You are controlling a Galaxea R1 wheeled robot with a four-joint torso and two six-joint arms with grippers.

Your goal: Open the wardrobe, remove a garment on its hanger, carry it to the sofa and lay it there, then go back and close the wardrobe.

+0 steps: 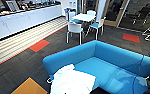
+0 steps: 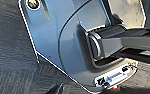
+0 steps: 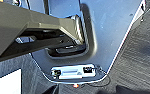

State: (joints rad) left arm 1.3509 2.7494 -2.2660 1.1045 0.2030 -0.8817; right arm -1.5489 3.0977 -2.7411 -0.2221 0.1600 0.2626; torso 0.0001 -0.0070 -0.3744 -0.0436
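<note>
Nearest to the robot, the garment (image 1: 72, 81) lies spread in a rumpled white heap on the near end of the sofa (image 1: 111, 56), covering the seat corner and reaching the bottom edge of the head view. A thin pale loop sticks out at the shirt's left edge, just over the sofa's front corner; it may be the hanger, but that cannot be told for sure. Beyond the shirt, the blue seat runs off to the right and the low curved back wraps around behind it.

On the floor beside the sofa's near corner lies an orange carpet tile (image 1: 29, 87), set in dark grey carpet (image 1: 21, 65). Farther off are two red carpet tiles (image 1: 39, 45), one left of the sofa and one far right.

Behind the sofa stands a white table (image 1: 84, 17) with white chairs (image 1: 74, 28) around it, their seats blue. Along the far left wall runs a row of white cabinets (image 1: 21, 20) with a cluttered counter on top.

Both wrist views look down past the robot's own dark base plate onto grey carpet. Both grippers are fully open.
</note>
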